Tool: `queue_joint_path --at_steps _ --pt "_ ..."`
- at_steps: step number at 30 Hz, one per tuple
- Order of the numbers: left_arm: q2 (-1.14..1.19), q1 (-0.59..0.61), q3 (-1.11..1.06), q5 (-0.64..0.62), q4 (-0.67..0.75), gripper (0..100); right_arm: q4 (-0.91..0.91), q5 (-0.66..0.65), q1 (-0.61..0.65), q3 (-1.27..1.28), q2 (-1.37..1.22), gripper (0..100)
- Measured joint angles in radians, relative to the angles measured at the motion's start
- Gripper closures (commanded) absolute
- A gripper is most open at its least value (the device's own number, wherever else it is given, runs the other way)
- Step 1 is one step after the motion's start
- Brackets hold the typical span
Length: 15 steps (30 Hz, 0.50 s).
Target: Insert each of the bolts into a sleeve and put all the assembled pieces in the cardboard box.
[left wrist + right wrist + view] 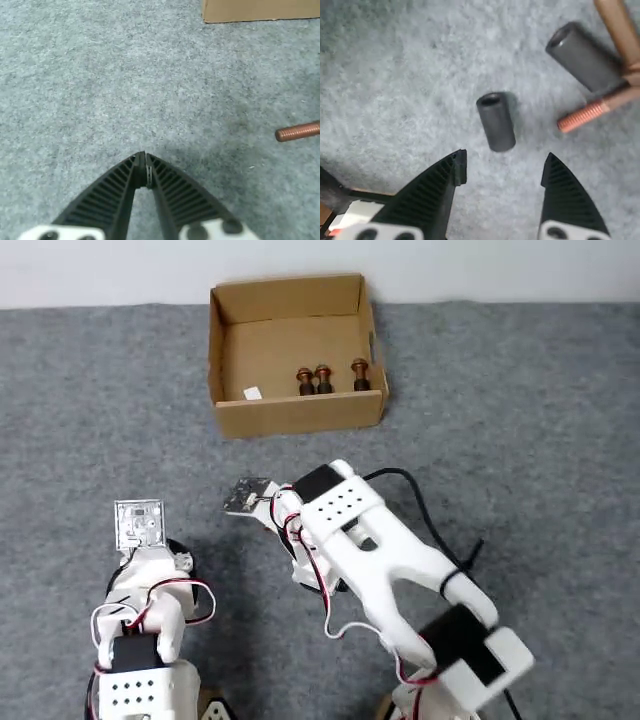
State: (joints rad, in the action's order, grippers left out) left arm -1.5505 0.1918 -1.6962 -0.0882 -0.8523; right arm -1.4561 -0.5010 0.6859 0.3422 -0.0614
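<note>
While three assembled pieces (pixel 325 380) sit in the cardboard box (pixel 296 418), a sleeve (pixel 496 121) lies on the table (pixel 540 390) outside it, before the right jaws, which stand apart; the left jaws are together. Recommend centring on the sleeve and clamping mid-body, clear of the neighbouring bolt (pixel 590 114).

The table (pixel 540 420) is covered all over with a grey, fuzzy mat (pixel 100 75), a bit like carpet. The mat has light and dark specks mixed together, and it looks soft and a little rough. It runs from one side to the other and right up to the far edge. Behind that far edge stands a plain, pale wall (pixel 480 270), almost white. The light is soft and even. The shadows on the mat are faint, with blurry edges.
</note>
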Motion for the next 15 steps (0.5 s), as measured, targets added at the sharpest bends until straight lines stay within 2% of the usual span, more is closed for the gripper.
queue_joint_path --at_steps 3,10,15 --pt "0.000 0.000 0.000 0.000 0.000 99 0.037 0.000 0.000 0.000 -0.061 78.2" --pt "0.000 0.000 0.000 0.000 0.000 99 0.100 0.000 -0.006 -0.003 -0.189 97.9" --pt "0.000 0.000 0.000 0.000 0.000 99 0.089 0.002 -0.006 -0.012 -0.206 98.9"
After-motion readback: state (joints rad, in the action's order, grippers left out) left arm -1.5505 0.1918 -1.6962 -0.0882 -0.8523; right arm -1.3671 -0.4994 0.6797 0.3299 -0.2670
